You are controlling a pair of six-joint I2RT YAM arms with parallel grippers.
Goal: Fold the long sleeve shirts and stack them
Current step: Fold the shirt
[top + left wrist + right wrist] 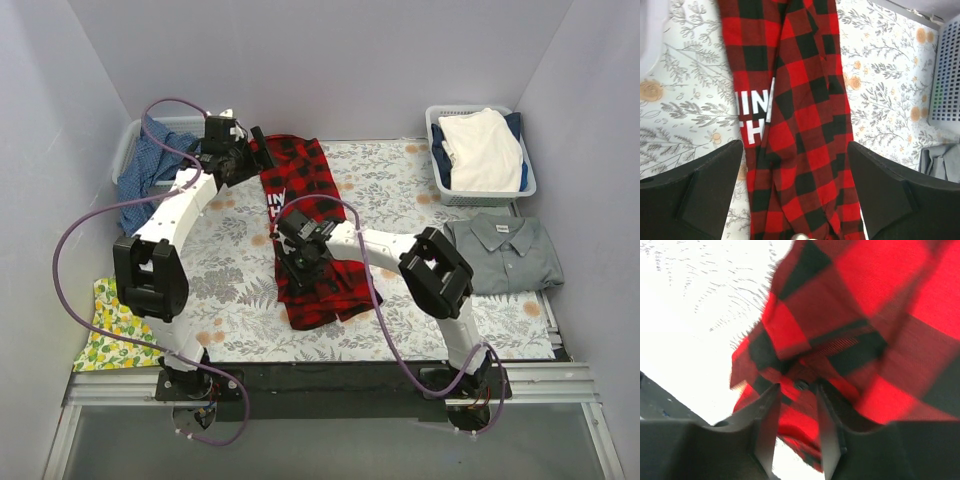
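Observation:
The red-and-black plaid shirt (310, 195) with white lettering lies in a long narrow strip down the middle of the table, bunched at its near end (320, 295). My left gripper (248, 152) is open at the strip's far left edge; in the left wrist view its gripper (795, 150) is spread wide above the plaid cloth (800, 100). My right gripper (303, 255) is over the strip's middle; in the right wrist view it (796, 390) is partly open on a fold of the plaid cloth (865, 315). A folded grey collared shirt (505, 252) lies at the right.
A grey basket (437, 160) at the back right holds cream-white and navy cloth. A bin (125, 150) at the back left holds blue cloth. A yellow lemon-print cloth (110, 325) lies at the near left. A floral tablecloth (230, 270) covers the table.

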